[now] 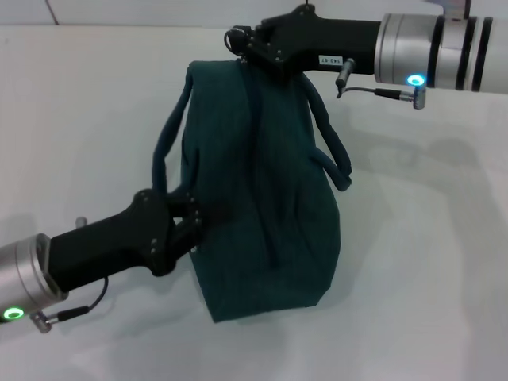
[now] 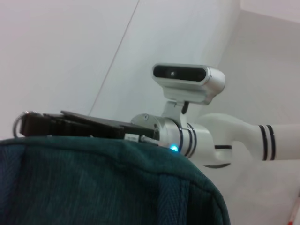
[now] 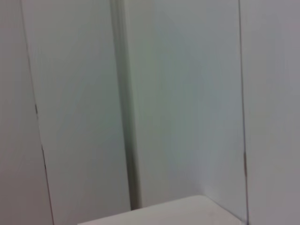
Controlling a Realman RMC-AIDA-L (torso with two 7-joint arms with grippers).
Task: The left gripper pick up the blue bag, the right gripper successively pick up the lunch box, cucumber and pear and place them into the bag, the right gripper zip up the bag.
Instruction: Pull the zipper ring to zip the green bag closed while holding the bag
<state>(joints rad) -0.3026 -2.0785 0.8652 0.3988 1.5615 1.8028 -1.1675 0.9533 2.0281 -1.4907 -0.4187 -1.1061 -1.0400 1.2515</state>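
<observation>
The black two-fingered left gripper (image 1: 193, 220) is seen in the head view clamped on the near side edge of the large dark teal-blue fabric bag (image 1: 262, 198), its fingers pinching the cloth where one loop handle comes down. The bag is held upright on the white table (image 1: 429, 262), its mouth drawn together along the top, so nothing of its contents can be seen. Two loop handles are shown: one hanging down the left flank toward the left gripper, the other draped over the right shoulder of the bag.

The black two-fingered right gripper (image 1: 240, 41) is placed at the middle of the far top edge of the bag, touching the fabric there. Whether its fingers are closed on anything cannot be told from the head view. In the left wrist view the right gripper (image 2: 28, 125) lies flat along the top edge of the bag (image 2: 93, 183), with a small metal ring (image 2: 18, 123) at its tip; behind it the silver cuff and a white camera head (image 2: 187, 82) are visible. Only pale wall panels (image 3: 178, 93) are shown in the right wrist view.
</observation>
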